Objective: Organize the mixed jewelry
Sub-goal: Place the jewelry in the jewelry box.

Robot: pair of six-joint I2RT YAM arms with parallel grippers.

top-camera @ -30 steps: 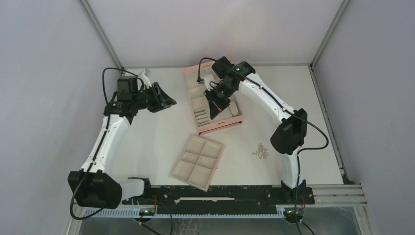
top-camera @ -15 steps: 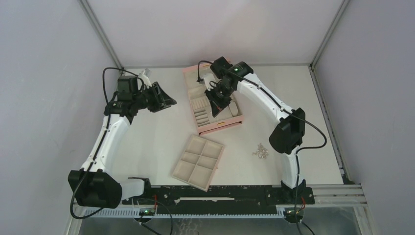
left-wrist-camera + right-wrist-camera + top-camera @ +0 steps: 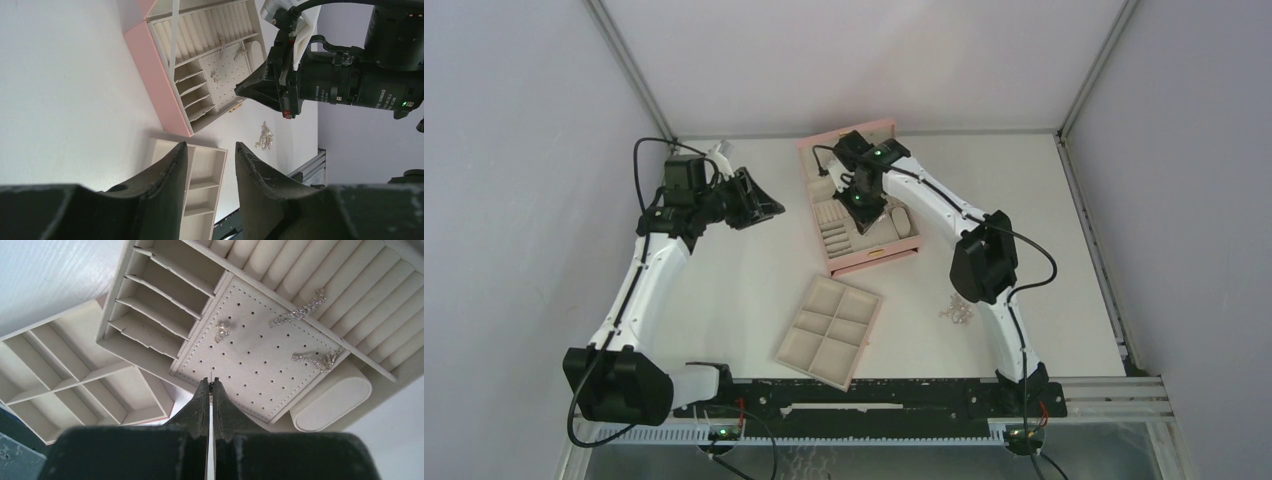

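Step, as judged: setting earrings onto box (image 3: 876, 256) hole panel (image 3: 250, 355).
Right gripper (image 3: 210, 388) clenched just above panel. Thin pin possibly pinched at tips, cannot tell.
Three pieces (image 3: 222, 331) lie on panel.
Next: lower straight into hole, fine aim needed.
Left gripper (image 3: 210, 150) part-open, empty, well apart at left.
Loose pile (image 3: 956, 310) on table (image 3: 724, 290), right of tray (image 3: 829, 332).
Nothing blocks.

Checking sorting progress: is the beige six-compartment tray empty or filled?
Empty: the tray shows six bare compartments from above.
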